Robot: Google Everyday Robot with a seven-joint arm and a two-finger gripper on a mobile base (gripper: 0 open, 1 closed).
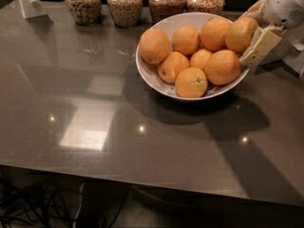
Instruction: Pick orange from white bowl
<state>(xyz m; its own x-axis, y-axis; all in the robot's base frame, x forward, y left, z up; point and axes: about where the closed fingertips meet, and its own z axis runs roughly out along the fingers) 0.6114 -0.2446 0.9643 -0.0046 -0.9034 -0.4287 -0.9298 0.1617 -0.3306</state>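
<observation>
Now reaches in over the right rim of the white bowl [153, 80] with the gripper [249, 38], jaws wide, one each side of the orange [239, 32], likely so as to squeeze it. Sits high at that edge, easy to get.

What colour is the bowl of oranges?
The bowl is glossy white, camera view; the gripper is at its right rim.

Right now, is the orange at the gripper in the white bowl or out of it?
In. The orange sits against the white bowl's right rim beside the other oranges; the gripper is at it, there.
</observation>
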